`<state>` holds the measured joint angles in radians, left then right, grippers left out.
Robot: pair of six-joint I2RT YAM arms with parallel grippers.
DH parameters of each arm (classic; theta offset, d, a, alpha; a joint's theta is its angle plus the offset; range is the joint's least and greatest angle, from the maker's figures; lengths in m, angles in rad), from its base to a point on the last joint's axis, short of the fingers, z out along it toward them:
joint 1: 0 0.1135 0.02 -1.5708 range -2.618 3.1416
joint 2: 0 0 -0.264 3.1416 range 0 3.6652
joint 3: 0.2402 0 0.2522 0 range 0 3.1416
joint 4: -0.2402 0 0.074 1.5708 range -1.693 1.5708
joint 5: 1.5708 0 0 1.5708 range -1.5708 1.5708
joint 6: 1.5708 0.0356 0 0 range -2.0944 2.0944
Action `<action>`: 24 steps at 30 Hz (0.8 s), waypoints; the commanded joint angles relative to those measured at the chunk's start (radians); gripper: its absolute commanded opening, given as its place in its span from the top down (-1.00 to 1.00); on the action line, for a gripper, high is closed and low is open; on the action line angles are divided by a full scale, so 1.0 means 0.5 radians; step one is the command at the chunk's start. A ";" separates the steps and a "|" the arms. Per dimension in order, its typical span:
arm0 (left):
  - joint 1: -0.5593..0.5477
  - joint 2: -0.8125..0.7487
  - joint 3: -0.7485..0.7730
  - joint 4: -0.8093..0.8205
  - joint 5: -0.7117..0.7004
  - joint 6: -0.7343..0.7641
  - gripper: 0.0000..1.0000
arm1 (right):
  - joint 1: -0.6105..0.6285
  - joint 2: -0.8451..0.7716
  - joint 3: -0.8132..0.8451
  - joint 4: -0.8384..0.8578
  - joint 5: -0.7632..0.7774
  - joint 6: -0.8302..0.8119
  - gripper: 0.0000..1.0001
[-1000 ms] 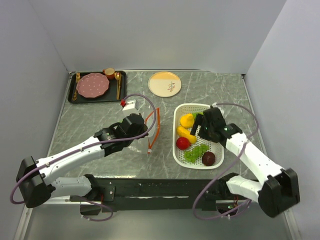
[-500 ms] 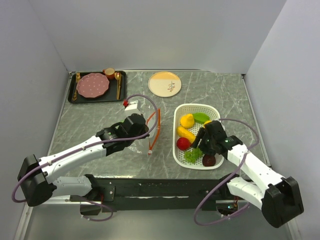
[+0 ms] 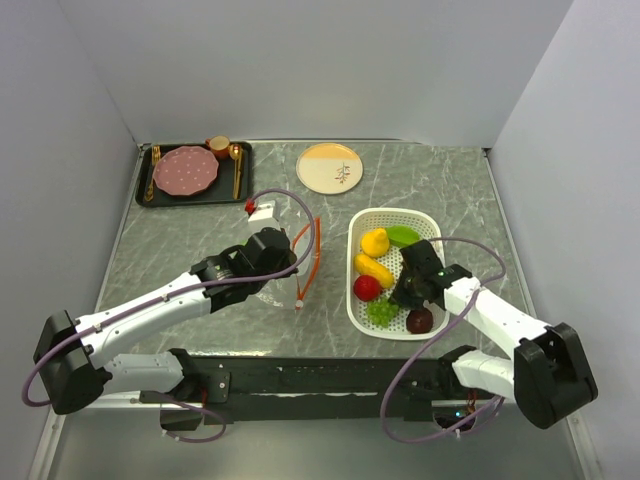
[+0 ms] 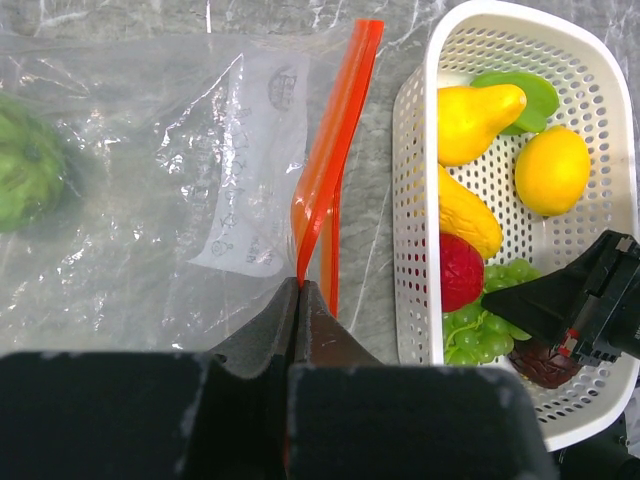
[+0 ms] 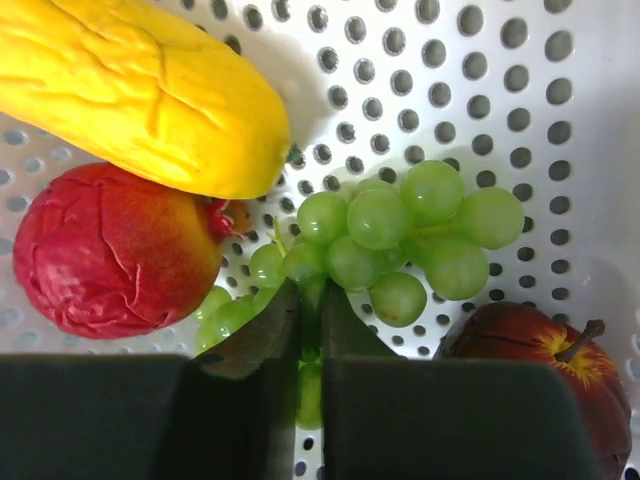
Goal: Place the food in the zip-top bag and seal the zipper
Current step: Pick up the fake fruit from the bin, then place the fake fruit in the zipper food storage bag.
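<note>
The clear zip-top bag lies on the marble table with its zipper end held up, with a green food piece inside at its left. My left gripper is shut on the orange-red zipper. The rest of the food sits in the white perforated basket: three yellow pieces, a green leafy piece, a red ball, a dark maroon ball and green grapes. My right gripper is down in the basket, shut on the grapes at the near side of the bunch.
A black tray at the back left carries a pink plate, gold cutlery and a cup. A round cream and orange plate lies behind the basket. Grey walls enclose the table on three sides.
My right gripper came from the basket's far side towards the near side, dropped onto the grapes and shut on them. The left gripper stayed shut on the zipper.
</note>
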<state>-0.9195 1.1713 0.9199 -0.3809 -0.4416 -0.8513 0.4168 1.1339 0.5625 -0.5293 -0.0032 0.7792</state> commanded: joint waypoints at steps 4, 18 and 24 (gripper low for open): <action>0.001 -0.036 0.019 0.026 -0.034 0.015 0.98 | 0.019 -0.252 0.246 -0.211 0.194 -0.043 0.88; 0.001 -0.039 0.035 0.041 -0.007 0.027 0.99 | 0.019 -0.418 0.562 -0.077 0.083 -0.132 0.83; 0.001 -0.017 0.044 0.038 0.018 0.015 0.99 | 0.148 -0.286 0.663 0.233 0.016 -0.073 0.83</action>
<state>-0.9195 1.1713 0.9199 -0.3820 -0.4408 -0.8509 0.4397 0.9661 0.8196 -0.5709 0.0292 0.7326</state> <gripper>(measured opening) 0.019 0.114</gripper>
